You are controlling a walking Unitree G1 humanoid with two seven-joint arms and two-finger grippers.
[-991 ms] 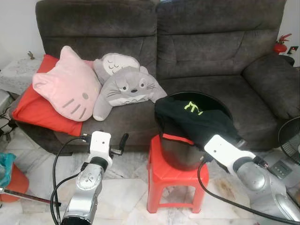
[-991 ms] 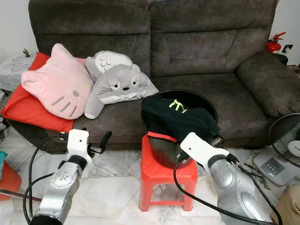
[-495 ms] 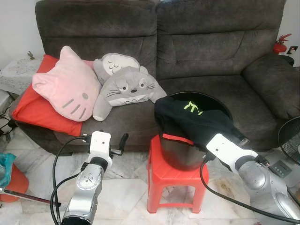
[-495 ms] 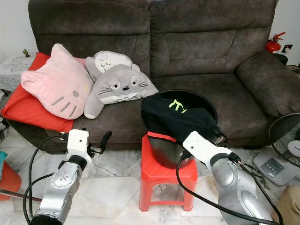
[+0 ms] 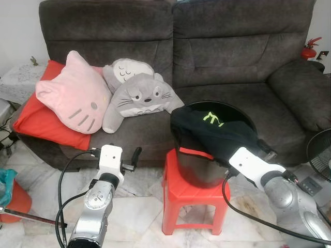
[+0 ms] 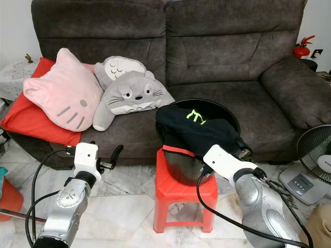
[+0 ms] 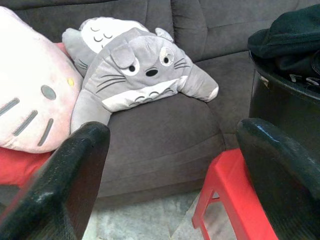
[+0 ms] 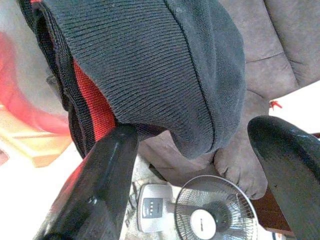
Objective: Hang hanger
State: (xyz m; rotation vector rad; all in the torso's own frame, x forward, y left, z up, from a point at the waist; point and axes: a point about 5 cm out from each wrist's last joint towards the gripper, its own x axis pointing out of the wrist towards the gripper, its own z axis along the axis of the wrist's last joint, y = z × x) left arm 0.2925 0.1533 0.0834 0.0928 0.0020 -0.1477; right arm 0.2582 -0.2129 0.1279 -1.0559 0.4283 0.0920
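Left hand (image 5: 135,154) hung spread and idle at 8 o'clock of the one red stool (image 5: 181,190). On it, one black bucket (image 5: 199,173) under one dark garment (image 5: 217,132). No hanger could be made out. Right hand (image 8: 195,165), spread, sat just beside the garment's hem at 4 o'clock, the nearer arm.

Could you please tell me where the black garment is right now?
The black garment is draped over the black bucket on the red stool, right of the grey plush.
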